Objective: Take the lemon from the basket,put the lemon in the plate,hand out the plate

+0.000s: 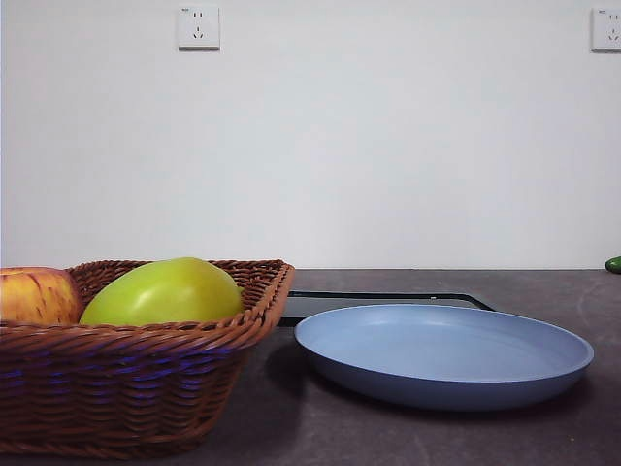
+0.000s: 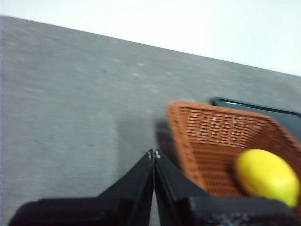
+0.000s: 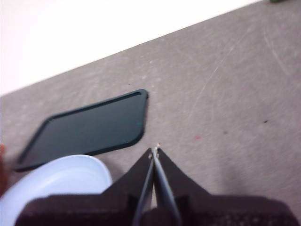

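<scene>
The brown woven basket (image 1: 126, 388) stands at the front left, and the light-blue plate (image 1: 446, 388) lies bare to its right. In the left wrist view a small yellow lemon (image 2: 265, 176) with a greenish end lies inside the basket (image 2: 211, 136). The front view shows it. My left gripper (image 2: 154, 153) is shut and holds nothing; it hovers over bare table just outside the basket's rim. My right gripper (image 3: 154, 149) is also shut on nothing, over the table beside the plate (image 3: 56, 181). Neither gripper shows in the front view.
The green-yellow lemon (image 1: 163, 291) and a red-yellow apple (image 1: 37, 296) sit in the basket. A flat black tray (image 1: 388, 299) lies behind the plate, also seen in the right wrist view (image 3: 84, 127). A small green thing (image 1: 613, 263) lies at the far right edge.
</scene>
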